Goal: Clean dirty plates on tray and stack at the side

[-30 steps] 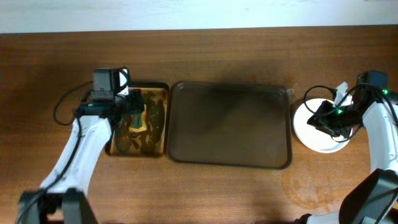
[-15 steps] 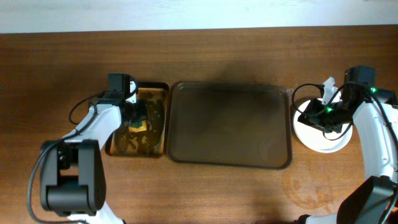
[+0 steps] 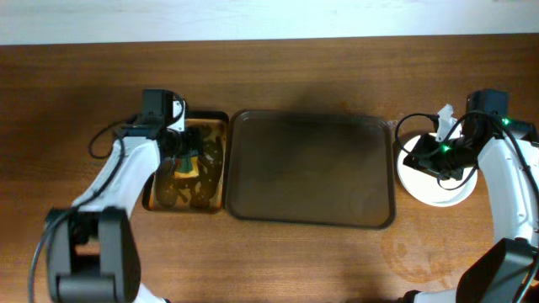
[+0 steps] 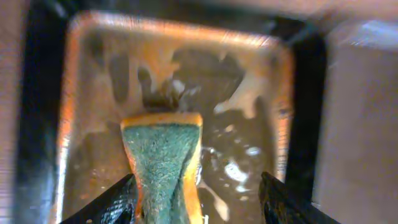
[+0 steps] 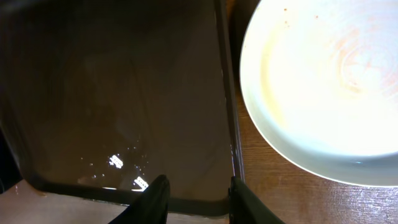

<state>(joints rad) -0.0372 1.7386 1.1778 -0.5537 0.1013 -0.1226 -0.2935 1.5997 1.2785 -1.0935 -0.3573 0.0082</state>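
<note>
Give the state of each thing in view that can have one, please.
large tray: empty.
plates: on the table beside the large tray, top one with faint orange marks.
small tray: wet, orange-stained.
sponge: flat in the small tray, green side up.
left gripper: open, above the sponge.
right gripper: open, empty.

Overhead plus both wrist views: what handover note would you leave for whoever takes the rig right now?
Left tool: open, over the small tray. The sponge lies flat below its fingers, not clamped.
Right tool: open, holding nothing, above the right rim of the tray.
Plates: on the table right of the tray, none on the tray. How many are stacked cannot be told.
Done: plates are off the tray.
Left: the top one shows faint orange smears and may need another wipe.
</note>
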